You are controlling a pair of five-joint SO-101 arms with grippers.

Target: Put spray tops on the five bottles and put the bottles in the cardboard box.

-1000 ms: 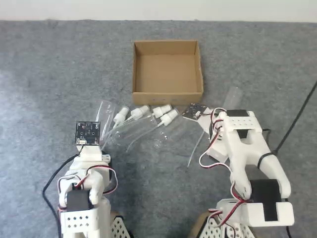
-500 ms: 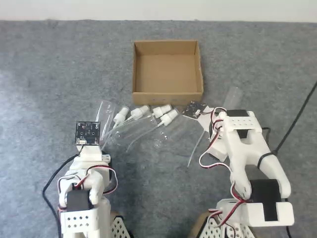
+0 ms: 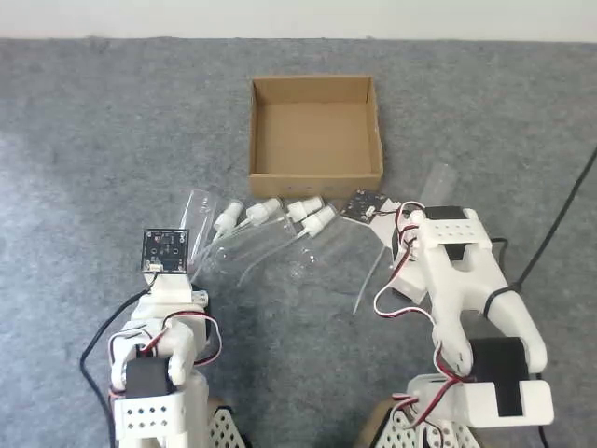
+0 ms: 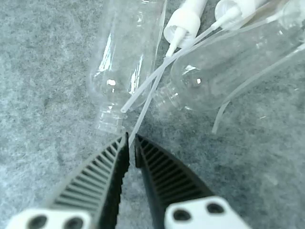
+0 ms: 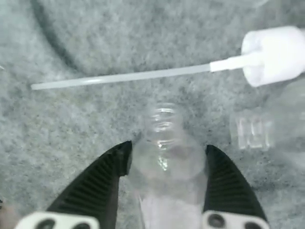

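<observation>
Both grippers sit low on the grey mat [image 3: 93,140]. The right gripper [image 5: 167,147] straddles a clear bottle [image 5: 164,125]. Its fingers [image 5: 112,174] are closing on the sides, so I read it as not yet gripped, with the open threaded neck pointing away from the wrist. Just past the neck lies a loose spray top [image 5: 274,52], its dip tube [image 5: 119,78] lying crosswise on the mat, apart from the bottle. The left gripper [image 4: 131,138] is closed down to a slit. A thin tube [image 4: 147,98] runs right up to the tips, but I can't tell if it's pinched. An uncapped bottle [image 4: 126,52] lies just ahead of it, neck toward the fingers, and a second bottle [image 4: 224,62] lies beside that one. Further out, a cluster of spray tops [image 3: 261,210] lies among the bottles, near the cardboard box [image 3: 315,174]. Step in hand, as I judge it, is capping the first bottle — no top looks seated on any neck. The next move needs the bottle gripped and kept steady while the other arm takes a top by its head, threads the tube into the mouth and seats the cap. The floppy tube is the likely snag. Containers: every bottle looks clear and dry, and the box shows bare floor with no bottle in it yet.
</observation>
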